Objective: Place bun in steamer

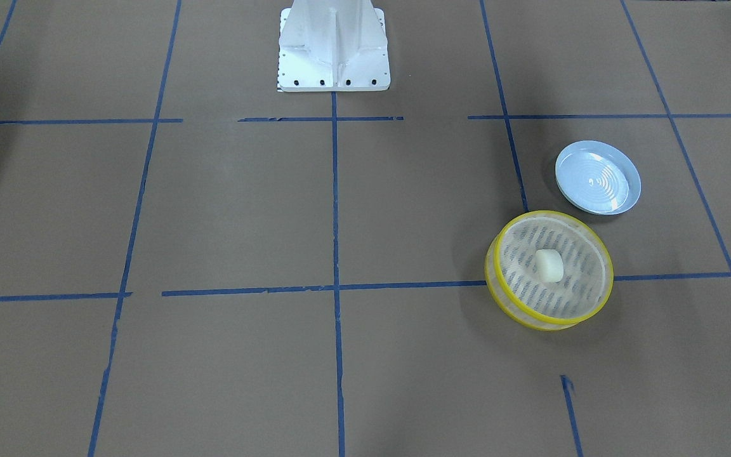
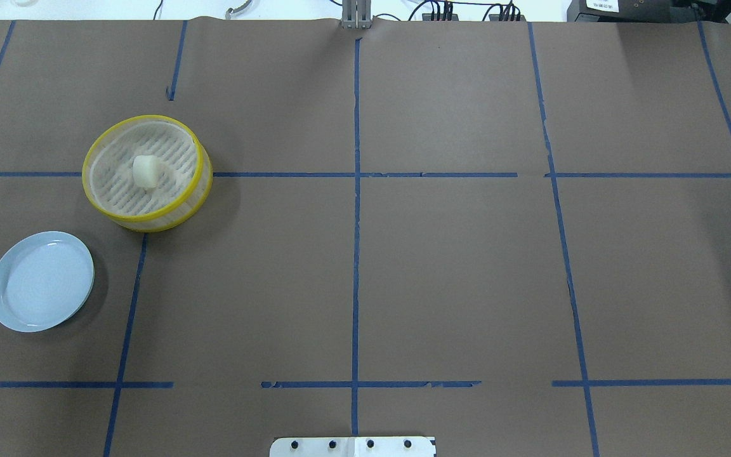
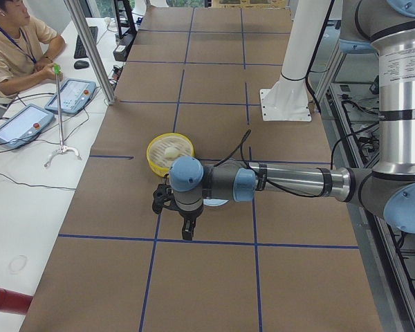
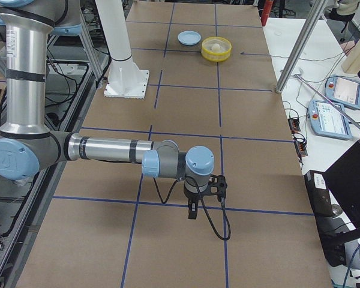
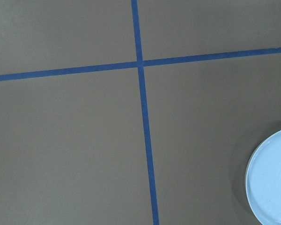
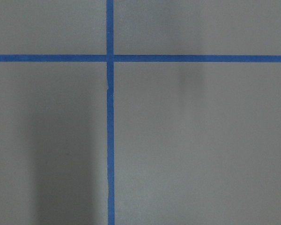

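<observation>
**Bun sitting in the steamer**

Front view: the bun (image 1: 549, 264) is lying mid-base in the steamer (image 1: 578, 282), just beside the blue plate (image 1: 597, 178). Side views: left gripper (image 3: 185, 232) and right gripper (image 4: 193, 211) are hanging clear of the steamer; released or clenched, can't tell.

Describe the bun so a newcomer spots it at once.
On the brown paper table with the blue tape grid, look on the robot's left side for the round yellow-rimmed steamer. The bun sits near the middle of its slotted base: a small cream-white rounded lump, unlike the empty pale blue plate nearby.
</observation>
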Robot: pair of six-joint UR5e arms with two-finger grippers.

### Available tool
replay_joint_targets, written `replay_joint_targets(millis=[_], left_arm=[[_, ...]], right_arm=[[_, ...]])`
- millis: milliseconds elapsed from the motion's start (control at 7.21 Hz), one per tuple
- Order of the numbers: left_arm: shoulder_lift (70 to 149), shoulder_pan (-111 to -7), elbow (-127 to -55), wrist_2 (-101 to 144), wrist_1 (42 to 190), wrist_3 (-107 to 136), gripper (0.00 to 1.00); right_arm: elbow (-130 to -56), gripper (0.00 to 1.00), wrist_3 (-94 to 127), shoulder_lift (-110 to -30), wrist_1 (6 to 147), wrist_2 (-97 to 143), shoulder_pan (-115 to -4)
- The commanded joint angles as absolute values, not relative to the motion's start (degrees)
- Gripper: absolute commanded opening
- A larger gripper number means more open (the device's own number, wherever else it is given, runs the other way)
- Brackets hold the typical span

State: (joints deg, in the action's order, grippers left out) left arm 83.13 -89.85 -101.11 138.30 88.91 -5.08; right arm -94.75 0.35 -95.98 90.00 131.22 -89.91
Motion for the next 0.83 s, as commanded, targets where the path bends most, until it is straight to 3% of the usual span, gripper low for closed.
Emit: replay_joint_targets(millis=[0, 693], left_arm=[[82.97, -89.91, -100.47, 138.34, 89.65, -5.18, 1.0], [83.05, -89.83, -100.46, 138.78, 89.74, -5.19, 1.0]], right_arm=[[-94.75, 1.0, 0.35, -95.98, 90.0, 131.22, -89.91], [-94.75, 1.0, 0.35, -95.98, 90.0, 131.22, -89.91]])
